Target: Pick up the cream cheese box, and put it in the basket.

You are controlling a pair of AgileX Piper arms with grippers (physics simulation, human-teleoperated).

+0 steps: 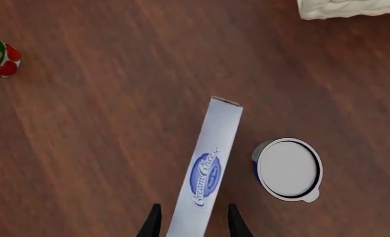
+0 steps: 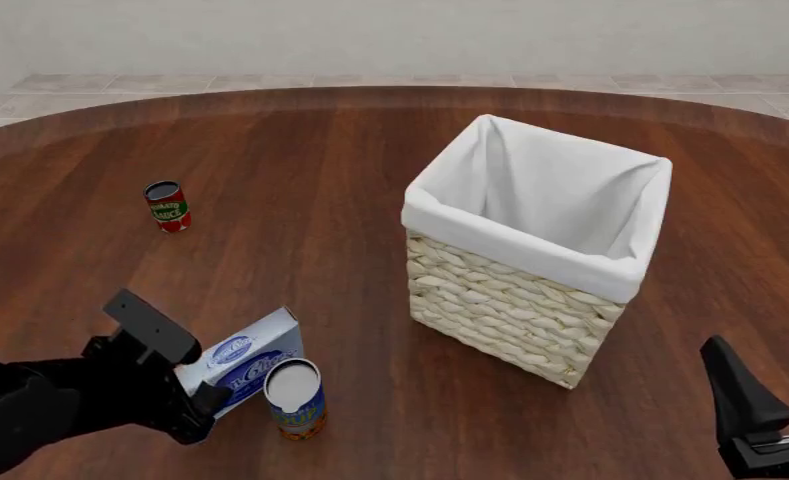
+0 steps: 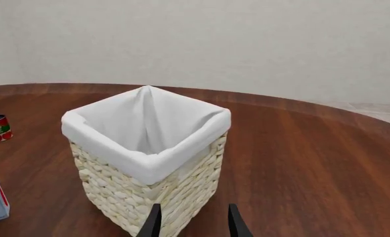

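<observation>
Fixed front overview; two close wrist views

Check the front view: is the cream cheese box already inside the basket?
No, the cream cheese box lies on the table by the left gripper, apart from the basket.

On my desk [image 2: 354,160] I count one cream cheese box [image 2: 241,360], one wicker basket [image 2: 501,300] with a white cloth liner, and two cans: one small red tomato sauce can [image 2: 167,206] and one blue-orange can with a white top [image 2: 295,398]. I have two end effectors, the left end effector [image 1: 191,219] and the right end effector [image 3: 191,219].
</observation>
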